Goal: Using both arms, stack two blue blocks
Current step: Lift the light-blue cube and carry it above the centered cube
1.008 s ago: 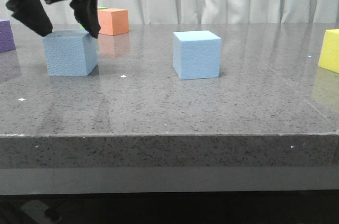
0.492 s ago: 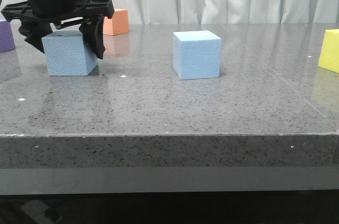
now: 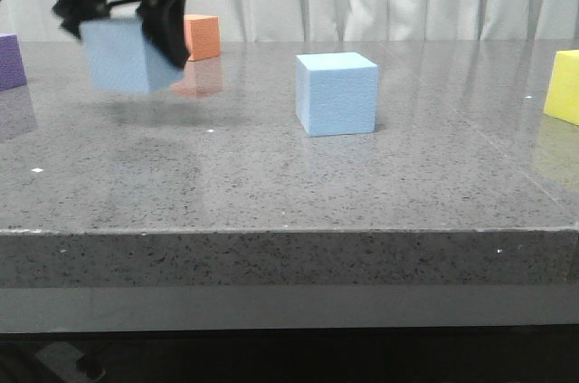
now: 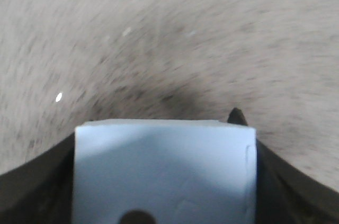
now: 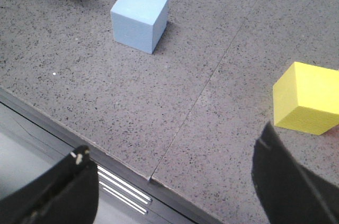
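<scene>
— Blue block one, where is it?
— Upper left of the front view, clamped in the left gripper and clear of the table, tilted a little, with a soft shadow on the stone beneath it. It is smeared by motion, so its surface texture cannot be made out.
— And the wrist view of it?
— The block fills the lower middle of the frame between the two dark fingers, cut off by the bottom edge. The table behind it is a streaked blur.
— The second blue block?
— Sitting flat on the table right of centre in the front view, well apart from the held one. The right wrist view shows it in the upper middle, whole and sharp.
— The right gripper?
— Only its two dark fingertips show at the lower corners of its own view, set wide apart with nothing between them. It hangs over the table's near edge.
— What is around?
— A yellow cube cut off by the right edge, a purple cube cut off by the left edge, an orange cube at the back, partly hidden by the gripper. Bare stone lies all round the resting block.
</scene>
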